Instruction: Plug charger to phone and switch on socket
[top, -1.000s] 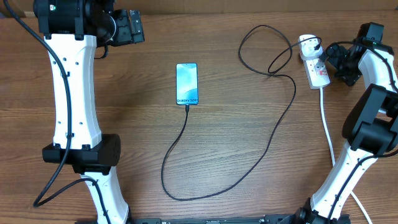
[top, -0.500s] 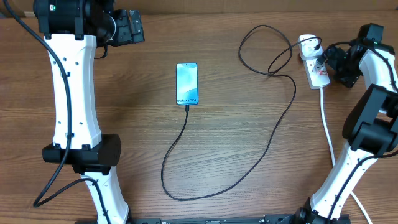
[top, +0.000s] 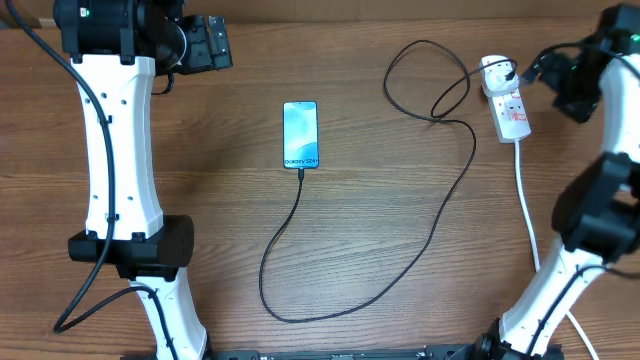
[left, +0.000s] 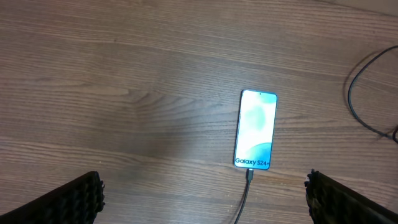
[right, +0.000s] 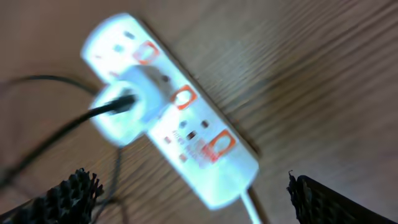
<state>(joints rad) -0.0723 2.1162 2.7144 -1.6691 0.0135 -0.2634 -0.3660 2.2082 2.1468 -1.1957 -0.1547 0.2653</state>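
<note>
Lying flat near the middle of the brown wooden desk (top: 220, 220), the slim rectangular smartphone with black edges and a light blue-teal screen (top: 301, 134) carries dark "Galaxy S24+" lettering at the end nearer the arm bases. The small connector tip of the long thin black cable (top: 471, 150) meets that same short edge; the left wrist view shows tip and smartphone touching. From there the black cable sweeps toward the near edge of the desk, curves up to the right and makes a loose loop. It ends at a white plug head (top: 495, 68) seated on the far end of the small white elongated extension block with red switch marks (top: 508, 108). That extension block lies at the far right of the desk, well apart from the smartphone, and its thick white cord (top: 522, 200) trails toward the near edge. The right wrist view is blurred, so which way the red switches stand cannot be told.

The left end effector (left: 202, 177) hangs over the far left part of the desk, its fingers (left: 68, 199) spread wide with nothing between them. The smartphone is in its camera's sight but well apart. The right end effector (right: 189, 180) hovers above the extension block, likewise spread wide, holding nothing and touching nothing that shows.
</note>
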